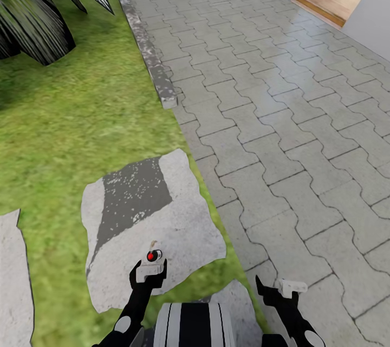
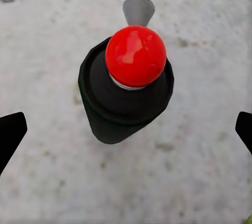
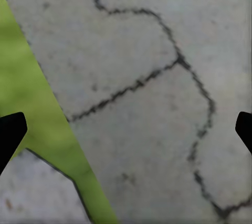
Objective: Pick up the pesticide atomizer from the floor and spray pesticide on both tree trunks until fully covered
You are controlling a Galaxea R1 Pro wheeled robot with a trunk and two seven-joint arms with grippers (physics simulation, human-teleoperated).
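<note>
Left gripper (image 2: 126,124) hung open directly above the pesticide atomizer (image 2: 128,85), which stood ungrasped on a stepping stone (image 1: 179,238) at lower centre. Right gripper (image 3: 126,124) was open and empty over paving (image 1: 281,119); pickup and spraying remained.

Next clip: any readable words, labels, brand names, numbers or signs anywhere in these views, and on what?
None readable in any view.
Pesticide atomizer: seen from above, red cap and dark body, no lettering on the parts in view.
Stepping stone, paving and grass: no marks or signs.
Left end effector and right end effector: no lettering seen.
</note>
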